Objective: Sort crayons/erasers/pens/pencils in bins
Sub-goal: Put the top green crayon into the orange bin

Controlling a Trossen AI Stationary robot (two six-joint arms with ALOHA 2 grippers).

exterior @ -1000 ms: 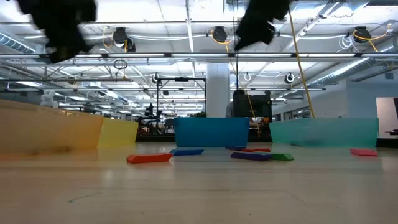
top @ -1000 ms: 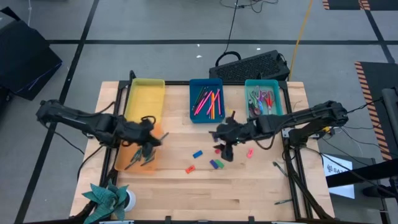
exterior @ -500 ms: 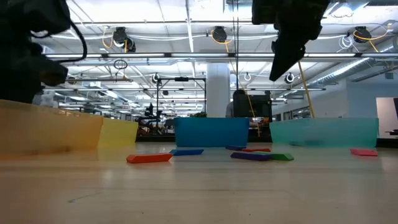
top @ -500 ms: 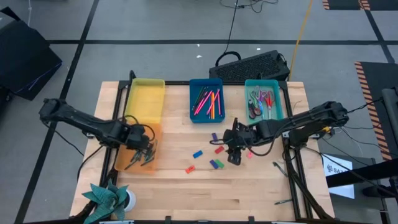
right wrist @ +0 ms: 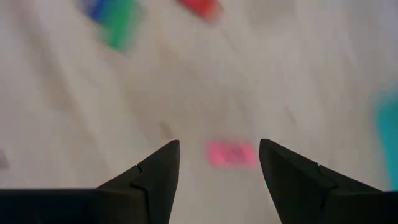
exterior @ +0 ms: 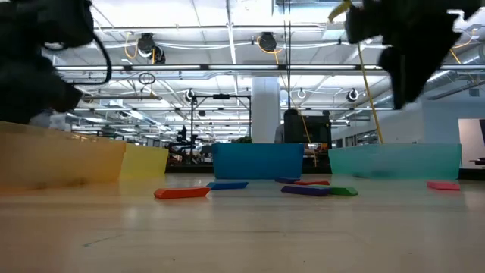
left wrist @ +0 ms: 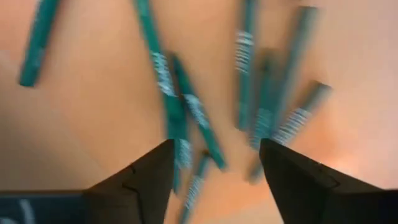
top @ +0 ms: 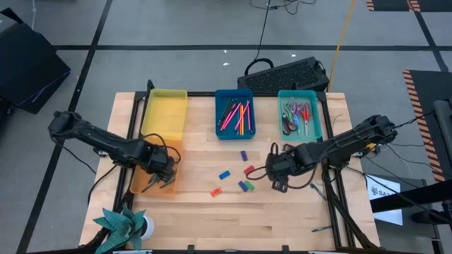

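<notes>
Wooden counter (top: 296, 219), lots of bare room along its near edge & near-right corner. 4 bins: yellow bin (top: 164, 111), blue bin (top: 234, 113) & teal bin (top: 299, 113) in a row along the far edge, w/ the orange bin (top: 157, 175) just in front of the yellow one, by the left edge. Blue bin holds pink/orange/green sticks; teal bin holds scissors; orange bin holds several teal pens (left wrist: 198, 112), exact count unclear.

Black case (top: 288, 73) sits beyond the far edge, behind blue & teal bins. Teal-leaved potted plant (top: 120, 224) at near-left corner.

Erasers loose mid-counter, in front of the blue bin, well apart from all bins. 6 blocks countable from above: blue-purple eraser (top: 244, 155), blue eraser (top: 224, 175), red eraser (top: 249, 170), orange-red eraser (top: 215, 191), and a green eraser (top: 248, 187) touching a purple eraser (top: 242, 185). The right wrist view shows a 7th, a pink eraser (right wrist: 231, 152), lying right ahead of the fingers.

Left gripper (top: 164, 174) hangs over the orange bin, fingers (left wrist: 134, 183) apart, nothing btwn them, pens below. Right gripper (top: 277, 176) is right of the eraser cluster, near the red one, above open wood; fingers (right wrist: 143, 180) apart, empty.
</notes>
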